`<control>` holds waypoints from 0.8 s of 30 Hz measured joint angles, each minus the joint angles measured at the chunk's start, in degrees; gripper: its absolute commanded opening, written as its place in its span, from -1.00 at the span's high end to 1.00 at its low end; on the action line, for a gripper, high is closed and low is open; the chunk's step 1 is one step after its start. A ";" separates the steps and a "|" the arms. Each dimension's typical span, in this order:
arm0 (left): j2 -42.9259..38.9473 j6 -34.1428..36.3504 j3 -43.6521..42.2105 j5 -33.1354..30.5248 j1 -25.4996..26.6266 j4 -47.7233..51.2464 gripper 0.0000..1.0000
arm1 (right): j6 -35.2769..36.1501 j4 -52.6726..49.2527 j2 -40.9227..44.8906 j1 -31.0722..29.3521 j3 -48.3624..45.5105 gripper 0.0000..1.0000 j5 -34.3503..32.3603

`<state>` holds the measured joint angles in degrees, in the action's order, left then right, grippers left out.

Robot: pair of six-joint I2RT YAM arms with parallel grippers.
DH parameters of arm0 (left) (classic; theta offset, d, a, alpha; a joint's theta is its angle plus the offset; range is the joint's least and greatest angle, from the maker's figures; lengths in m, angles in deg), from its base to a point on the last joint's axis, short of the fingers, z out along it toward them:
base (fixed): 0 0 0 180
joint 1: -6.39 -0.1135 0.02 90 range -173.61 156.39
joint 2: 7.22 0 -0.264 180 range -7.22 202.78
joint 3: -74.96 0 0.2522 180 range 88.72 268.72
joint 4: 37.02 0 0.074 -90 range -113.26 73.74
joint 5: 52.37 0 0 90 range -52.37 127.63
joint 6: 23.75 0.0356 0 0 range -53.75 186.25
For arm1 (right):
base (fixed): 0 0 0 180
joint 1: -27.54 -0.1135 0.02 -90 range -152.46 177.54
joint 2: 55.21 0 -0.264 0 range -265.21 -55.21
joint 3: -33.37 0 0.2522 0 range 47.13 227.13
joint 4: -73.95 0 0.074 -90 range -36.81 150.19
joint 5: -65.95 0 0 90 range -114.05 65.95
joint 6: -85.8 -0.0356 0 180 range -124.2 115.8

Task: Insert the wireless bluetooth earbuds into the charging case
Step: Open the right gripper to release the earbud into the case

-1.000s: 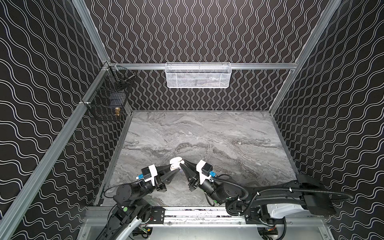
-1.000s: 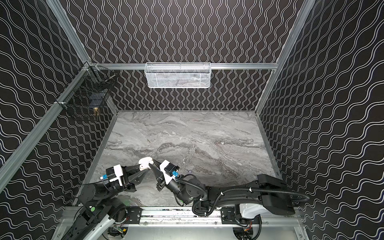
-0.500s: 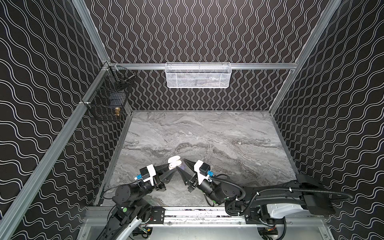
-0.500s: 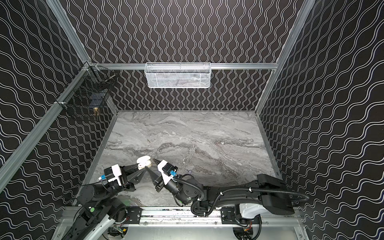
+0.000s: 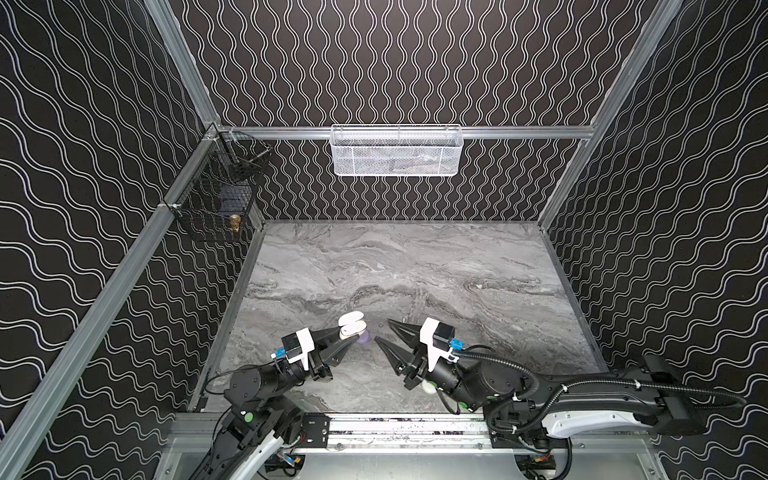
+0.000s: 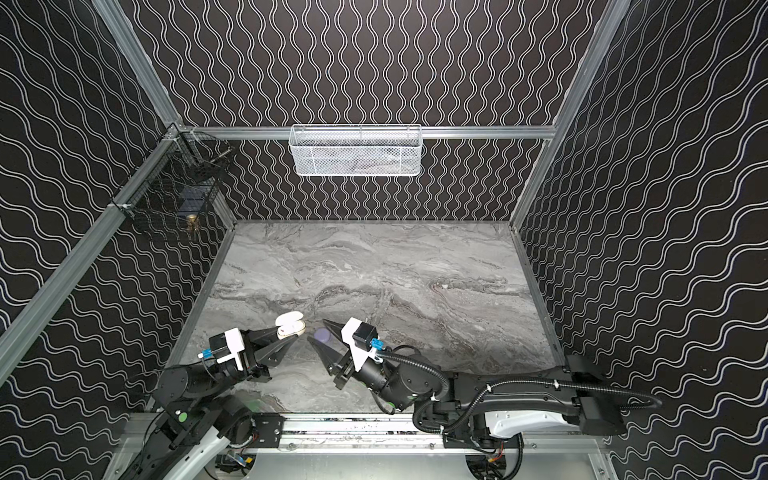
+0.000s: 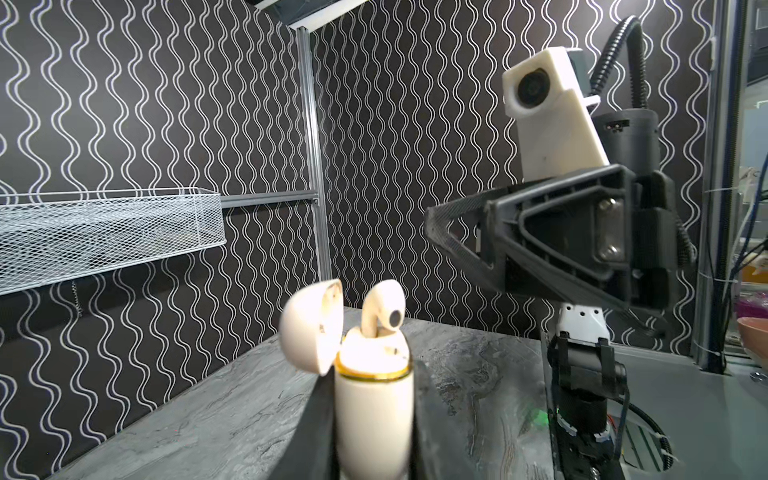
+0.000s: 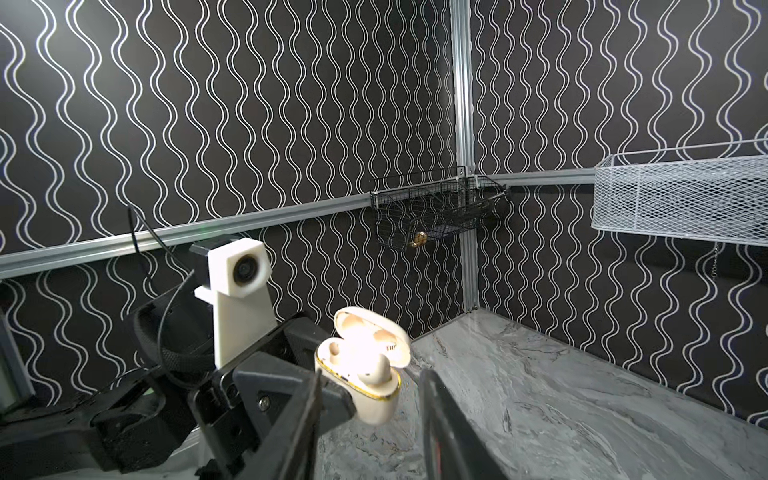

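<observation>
My left gripper (image 5: 348,337) is shut on a cream charging case (image 5: 351,326) and holds it upright above the table, lid (image 7: 311,328) swung open. One cream earbud (image 7: 382,307) stands in a socket of the case (image 7: 374,415), its head sticking up above the gold rim. The socket beside it (image 8: 330,347) is empty. My right gripper (image 5: 382,330) hangs open and empty a short way right of the case (image 6: 289,324), fingertips pointing at it. In the right wrist view its fingers (image 8: 440,415) frame the case (image 8: 365,395) without touching it.
A small lavender object (image 6: 322,334) lies on the marble table (image 5: 415,270) under the gap between the grippers. A small white object (image 5: 428,386) shows beneath the right arm. A white mesh basket (image 5: 397,151) hangs on the back wall, a black wire basket (image 5: 220,199) on the left.
My right gripper has opened and drawn back to the right, away from the case, leaving the earbud in it. The left gripper has shifted only slightly with the case.
</observation>
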<state>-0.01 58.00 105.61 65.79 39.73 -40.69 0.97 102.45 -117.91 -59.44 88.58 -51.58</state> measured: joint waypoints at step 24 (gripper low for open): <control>0.35 2.38 -0.11 3.67 0.00 1.18 1.00 | 1.51 -14.56 -9.03 0.00 10.95 0.70 -4.94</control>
<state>0.34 60.39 105.50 69.46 39.73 -39.51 2.48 87.89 -126.93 -59.44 99.53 -56.52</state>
